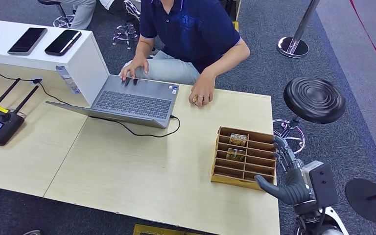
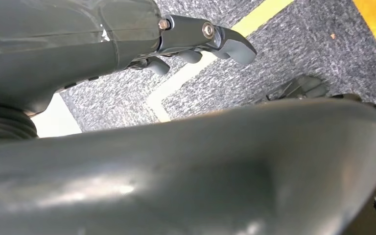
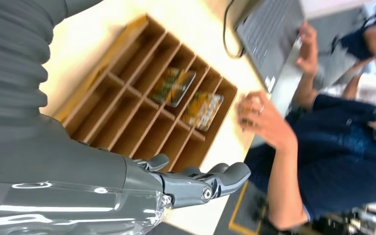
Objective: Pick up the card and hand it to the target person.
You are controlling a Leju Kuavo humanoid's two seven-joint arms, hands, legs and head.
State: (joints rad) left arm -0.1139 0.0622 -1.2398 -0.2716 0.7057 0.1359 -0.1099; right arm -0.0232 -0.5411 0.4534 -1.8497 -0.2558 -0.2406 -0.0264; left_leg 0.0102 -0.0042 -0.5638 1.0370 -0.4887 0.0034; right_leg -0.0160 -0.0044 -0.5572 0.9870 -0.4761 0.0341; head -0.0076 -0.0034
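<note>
Head view: the right hand (image 1: pixel 285 169), fingers spread and empty, hovers at the wooden tray's (image 1: pixel 219 155) right edge, so the reach is under way. Two cards sit in its slots; the nearer card (image 1: pixel 235 154) looks easiest.

Left wrist view: the left hand (image 2: pixel 196 41) hangs over carpet (holding nothing).

Right wrist view: next, fingers must dip into the slot, then pass toward the person (image 3: pixel 342 142)
</note>
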